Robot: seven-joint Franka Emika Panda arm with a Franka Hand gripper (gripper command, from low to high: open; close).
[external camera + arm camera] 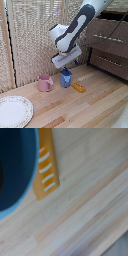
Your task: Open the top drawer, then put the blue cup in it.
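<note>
The blue cup [65, 79] stands upright on the wooden table, between the pink mug and an orange piece. My gripper [65, 71] hangs right over the cup, down at its rim; it is open and does not hold the cup. In the wrist view the blue cup [15, 168] fills one side, very close and blurred, and no fingers show. The top drawer [107, 31] with its silver bar handle [108, 36] is at the exterior view's right; its front looks level with the drawer below.
A pink mug [45, 82] stands to the exterior view's left of the cup. An orange ridged piece [78, 87] [46, 163] lies flat beside the cup. A white plate [14, 111] sits at the near left. The lower drawer [108, 60] is under the top one.
</note>
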